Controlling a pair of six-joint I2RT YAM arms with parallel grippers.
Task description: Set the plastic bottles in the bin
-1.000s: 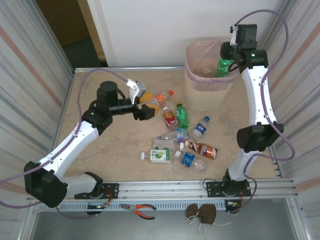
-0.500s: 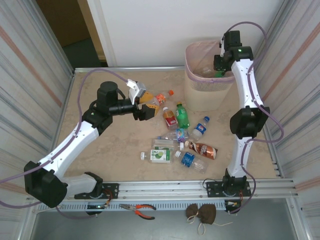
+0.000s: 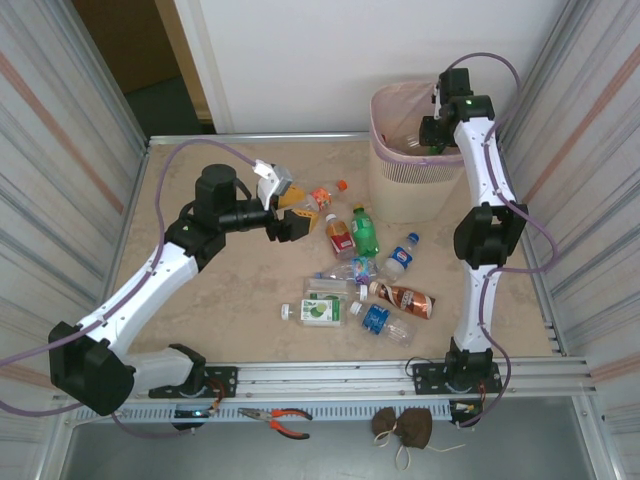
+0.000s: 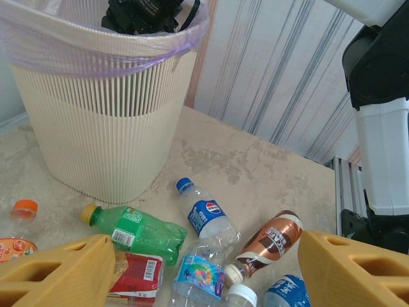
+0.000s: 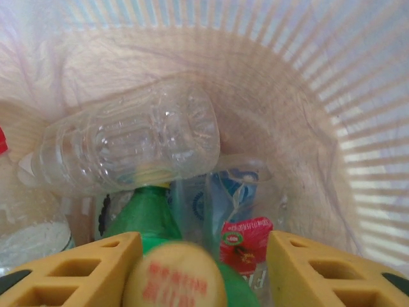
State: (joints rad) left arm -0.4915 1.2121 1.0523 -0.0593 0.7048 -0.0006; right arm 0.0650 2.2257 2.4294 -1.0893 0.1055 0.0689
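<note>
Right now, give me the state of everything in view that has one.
bin, upright, bagged, partly filled
right gripper, open, down in the bin
green bottle, unclamped between its jaws
clear bottle, lying in the bin
left gripper, open, empty
loose bottles, lying on their sides on the table

- The bin [image 3: 410, 200] stands at the worktop's far right corner, with the right gripper [image 3: 427, 138] lowered into its mouth.
- The left gripper [image 3: 285, 212], jaws apart, hangs left of centre, just beside an orange-capped bottle [image 3: 320, 196].
- Loose plastic bottles [image 3: 364, 232] lie clustered from centre toward the near edge.
- Red-handled pliers [image 3: 277, 417] lie beyond the near edge.
</note>
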